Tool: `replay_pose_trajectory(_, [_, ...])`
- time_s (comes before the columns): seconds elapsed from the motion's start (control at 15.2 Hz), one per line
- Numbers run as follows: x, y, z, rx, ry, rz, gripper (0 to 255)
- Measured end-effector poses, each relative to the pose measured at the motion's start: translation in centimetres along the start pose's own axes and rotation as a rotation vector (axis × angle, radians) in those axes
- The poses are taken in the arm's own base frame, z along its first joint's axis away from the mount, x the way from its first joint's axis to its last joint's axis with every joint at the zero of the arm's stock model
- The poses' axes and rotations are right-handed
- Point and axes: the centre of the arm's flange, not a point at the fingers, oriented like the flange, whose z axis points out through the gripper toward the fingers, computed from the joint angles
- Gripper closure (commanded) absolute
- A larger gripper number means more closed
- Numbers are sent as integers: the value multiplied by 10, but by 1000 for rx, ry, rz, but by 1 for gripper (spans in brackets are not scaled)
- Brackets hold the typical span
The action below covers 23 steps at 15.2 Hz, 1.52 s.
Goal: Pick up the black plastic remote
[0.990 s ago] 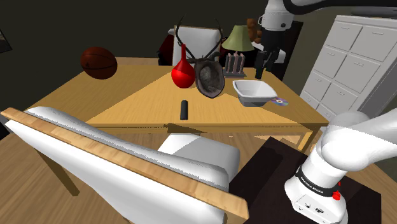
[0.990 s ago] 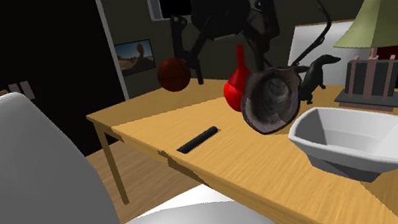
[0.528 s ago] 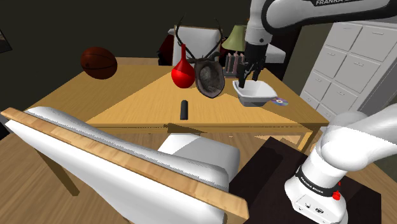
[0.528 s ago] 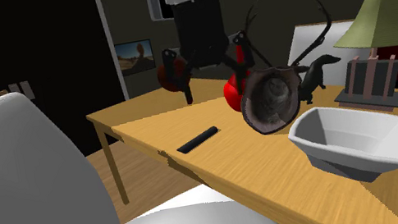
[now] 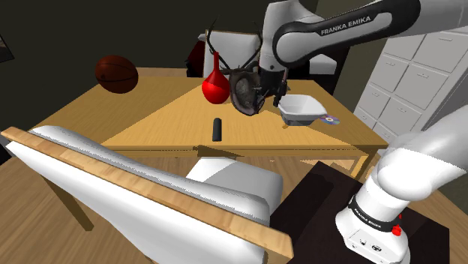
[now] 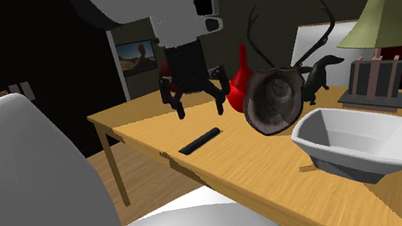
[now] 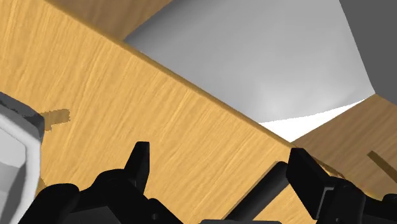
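Count on tabletop [image 5: 150,112]: one black remote [image 5: 217,129], one red vase [image 5: 215,88], one dark round ornament with antlers [image 5: 246,90], one white bowl [image 5: 304,109], one disc [image 5: 328,118], one brown ball [image 5: 116,73]. One lamp [image 6: 382,23] stands at the far side in the second exterior view. Legible writing: "FRANKA EMIKA" in white capitals along the arm [image 5: 352,26]. The remote lies flat and alone near the tabletop's front edge, just beyond the white chair [image 5: 150,187], well apart from the bowl. Claw [image 5: 270,96] is spread, its two fingers standing apart with nothing gripped. In the second exterior view the claw [image 6: 200,105] hangs above the wood just behind the remote [image 6: 200,141], not touching it; the vase [image 6: 239,89] and ornament [image 6: 273,100] stand close on that view's right of it. In the wrist view the remote [image 7: 262,191] shows between the open fingers of the claw [image 7: 219,160], nearer one. One white drawer cabinet [image 5: 409,67] stands behind the arm.
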Motion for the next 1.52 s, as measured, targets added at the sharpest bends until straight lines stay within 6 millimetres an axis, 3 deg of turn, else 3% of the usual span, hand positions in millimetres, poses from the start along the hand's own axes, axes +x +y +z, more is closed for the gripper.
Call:
replay_pose_trajectory(0.59, [73,-59,68,-14,47,194,0])
replay_pose_trajectory(1.06, [138,-88,114,-24,82,347,0])
replay_pose_trajectory(1.19, [157,-98,138,-26,93,389,0])
replay_pose_trajectory(1.39, [191,-106,155,-31,108,456,0])
replay_pose_trajectory(1.52, [203,-110,166,-33,114,484,0])
